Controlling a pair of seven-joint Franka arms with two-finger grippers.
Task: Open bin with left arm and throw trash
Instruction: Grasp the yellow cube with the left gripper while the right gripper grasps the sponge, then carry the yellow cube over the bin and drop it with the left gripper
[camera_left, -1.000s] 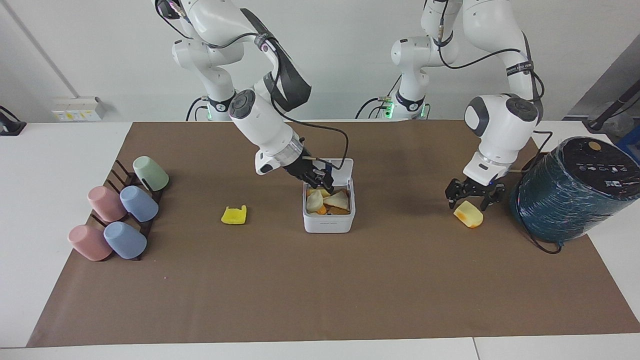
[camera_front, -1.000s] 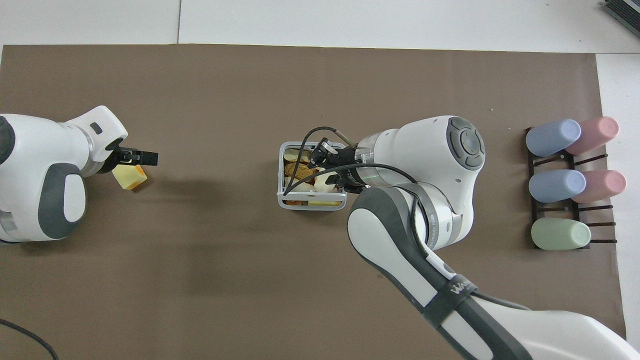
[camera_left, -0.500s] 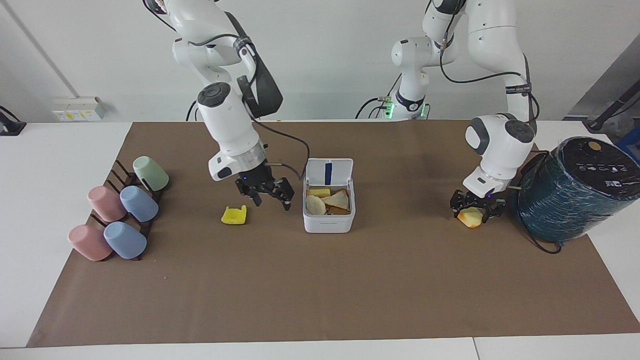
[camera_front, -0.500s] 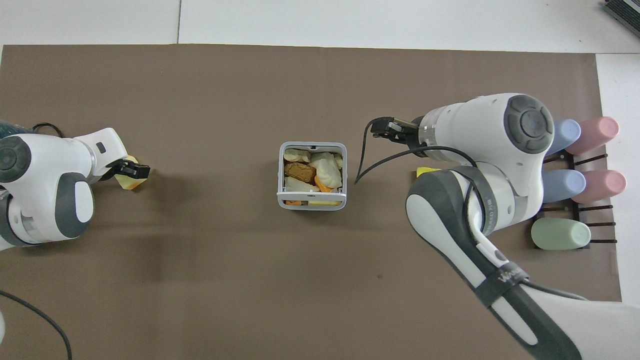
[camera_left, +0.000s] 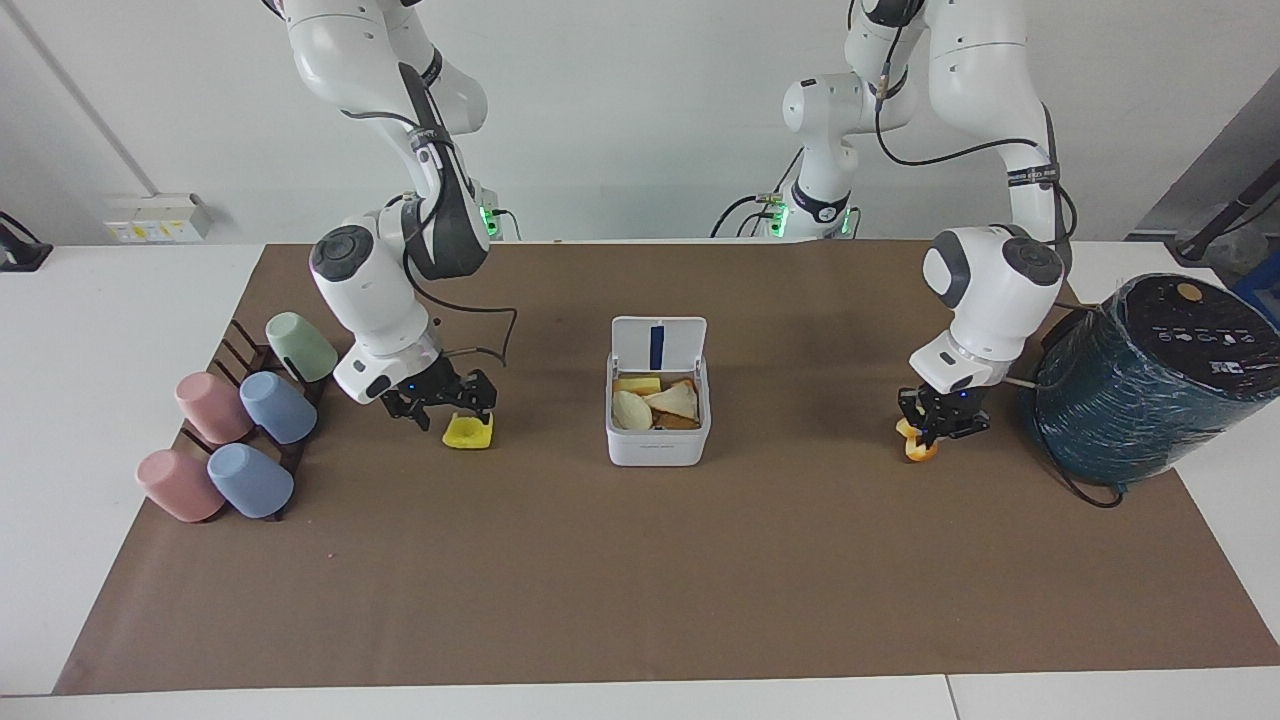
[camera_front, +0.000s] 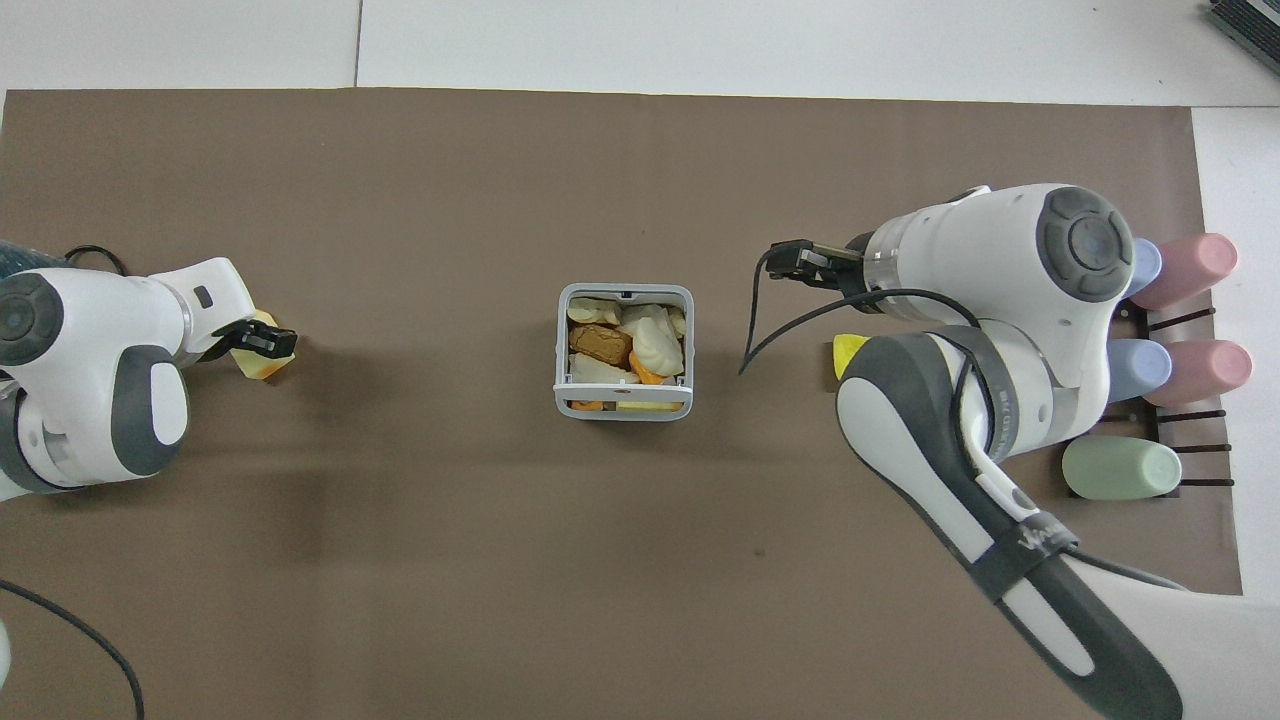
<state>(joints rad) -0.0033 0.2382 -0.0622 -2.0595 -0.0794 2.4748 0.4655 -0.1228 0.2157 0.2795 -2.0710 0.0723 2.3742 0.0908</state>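
Note:
The white bin (camera_left: 658, 445) stands mid-mat with its lid (camera_left: 657, 345) up; it also shows in the overhead view (camera_front: 623, 408). Several scraps lie in it, among them a cream-white lump (camera_left: 630, 410). My right gripper (camera_left: 445, 405) is open, low over the bright yellow ragged piece (camera_left: 468, 432), which the arm partly hides in the overhead view (camera_front: 848, 350). My left gripper (camera_left: 940, 420) is shut on the pale yellow wedge with the orange patch (camera_left: 913, 448) down at the mat, beside the teal cylinder. The left gripper (camera_front: 268, 340) and the wedge (camera_front: 262, 362) also show in the overhead view.
A big dark teal wrapped cylinder (camera_left: 1150, 375) stands at the left arm's end of the table, close to the left gripper. A dark rack with several pastel cups (camera_left: 245, 415) lies at the right arm's end, beside the right arm's wrist.
My right gripper left the bin and moved toward the cups, down over the bright yellow piece. My left gripper lowered onto the wedge and closed on it.

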